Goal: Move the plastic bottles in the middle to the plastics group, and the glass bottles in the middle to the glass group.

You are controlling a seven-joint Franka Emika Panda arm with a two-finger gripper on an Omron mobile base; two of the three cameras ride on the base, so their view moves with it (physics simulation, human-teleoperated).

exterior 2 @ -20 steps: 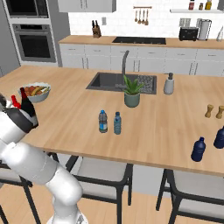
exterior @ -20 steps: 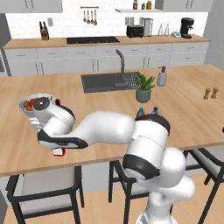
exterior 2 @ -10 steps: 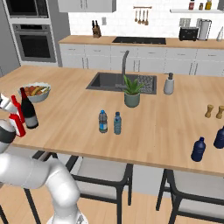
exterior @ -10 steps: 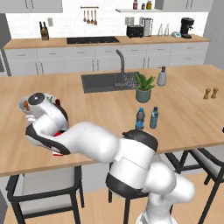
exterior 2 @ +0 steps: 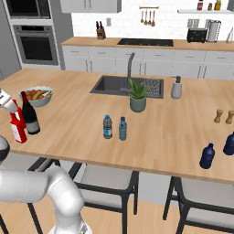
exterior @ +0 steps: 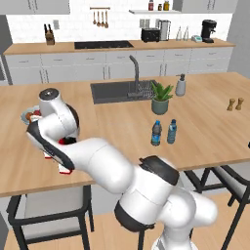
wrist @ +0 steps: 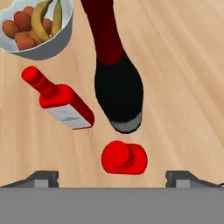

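Note:
My gripper [wrist: 113, 178] hangs open straight above a red glass bottle [wrist: 124, 157], which I see cap-on from the top and which stands free on the counter. Next to it are the glass group's dark wine bottle [wrist: 118, 87] and a second red bottle with a white label [wrist: 61, 101]. In the right base view the wine bottle [exterior 2: 30, 114] and a red bottle [exterior 2: 18, 126] stand at the counter's left end. Two clear plastic bottles [exterior 2: 107, 127] [exterior 2: 122, 129] stand together mid-counter. The plastics group, two blue bottles [exterior 2: 207, 156], is at the right end.
A fruit bowl [wrist: 35, 26] sits just beyond the glass group. A potted plant [exterior 2: 137, 97] and the sink [exterior 2: 114, 85] lie behind the plastic bottles. My arm crosses the counter's left part in the left base view, over the bowl [exterior: 29, 116].
The gripper has gone from shut on the red bottle to open, leaving it standing beside the wine bottle. The arm has swung further left.

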